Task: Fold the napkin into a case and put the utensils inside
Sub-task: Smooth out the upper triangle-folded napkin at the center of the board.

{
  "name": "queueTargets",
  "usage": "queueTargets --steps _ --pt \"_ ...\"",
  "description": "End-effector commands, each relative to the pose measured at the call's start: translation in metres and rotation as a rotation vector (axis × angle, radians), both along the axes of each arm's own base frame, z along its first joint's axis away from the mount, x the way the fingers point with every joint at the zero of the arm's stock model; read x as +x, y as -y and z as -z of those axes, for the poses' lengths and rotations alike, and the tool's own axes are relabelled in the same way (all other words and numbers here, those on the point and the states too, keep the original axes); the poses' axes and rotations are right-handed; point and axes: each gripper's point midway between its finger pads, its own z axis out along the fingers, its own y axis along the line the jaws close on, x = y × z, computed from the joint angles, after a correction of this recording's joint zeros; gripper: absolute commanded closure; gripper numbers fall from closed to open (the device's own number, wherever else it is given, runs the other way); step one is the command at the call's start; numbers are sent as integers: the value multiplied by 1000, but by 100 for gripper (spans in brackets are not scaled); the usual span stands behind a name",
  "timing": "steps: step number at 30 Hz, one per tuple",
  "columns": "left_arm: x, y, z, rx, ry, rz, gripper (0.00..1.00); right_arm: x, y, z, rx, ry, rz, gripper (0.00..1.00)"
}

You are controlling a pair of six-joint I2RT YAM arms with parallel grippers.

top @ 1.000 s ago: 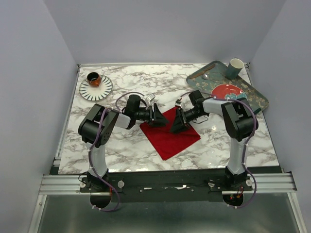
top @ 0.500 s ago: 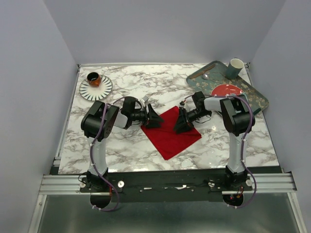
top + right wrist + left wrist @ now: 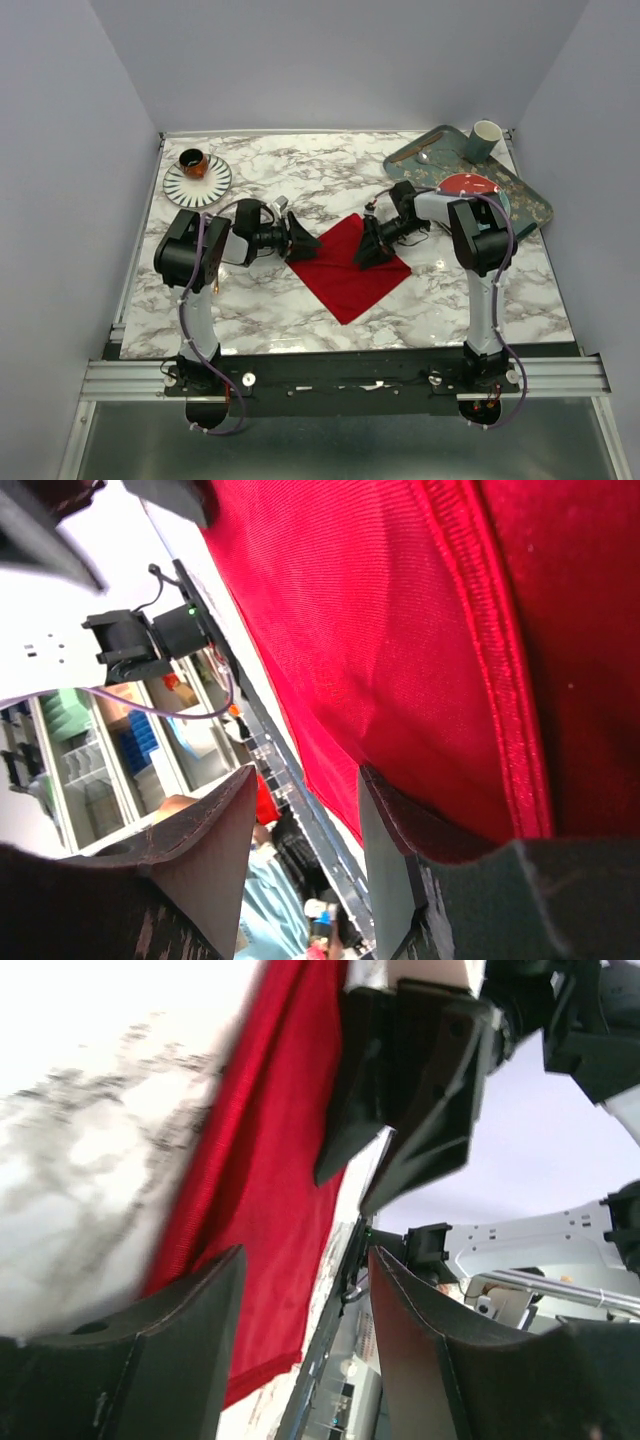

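Napkin point(image 3: 345, 272) flat, left pincer point(image 3: 304, 245) parted at its edge, right pincer point(image 3: 366, 252) parted, over the upper right edge

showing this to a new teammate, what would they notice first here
A bright red napkin lies flat like a diamond in the middle of the marble table. Both arms lean in toward it, the left tool at its left corner and the right tool over its right edge, both open. At the far right sits a green tray with a red plate and a cup.
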Motion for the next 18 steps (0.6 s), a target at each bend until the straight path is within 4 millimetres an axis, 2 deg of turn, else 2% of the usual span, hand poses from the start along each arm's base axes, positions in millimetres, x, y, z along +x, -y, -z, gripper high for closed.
queueTargets --steps 1,4,7,10,11,14,15,16,18 --pt "-3 -4 -48 -50 180 38 40 6 -8 16 -47 65 -55 47" --pt "-8 -7 -65 -27 256 53 40 7 -11 -5 -7 113 -76 46" --pt "-16 -7 -72 -19 256 43 43 10 -13 -44 59 222 -95 41" --pt "-22 1 -69 -13 231 57 49 7 -18 -75 138 273 -92 29" --pt "-22 4 -67 -10 224 60 51 5 -22 -81 150 266 -89 21" --pt "-20 14 -55 14 189 73 59 -1 -31 -89 185 240 -81 11" --pt "-20 17 -47 21 164 78 61 -4 -34 -86 194 235 -83 10" --pt "-17 20 -47 23 166 79 66 -7 -37 -83 199 215 -85 9" --pt "-19 23 -36 40 127 82 68 -15 -45 -79 208 181 -94 8"
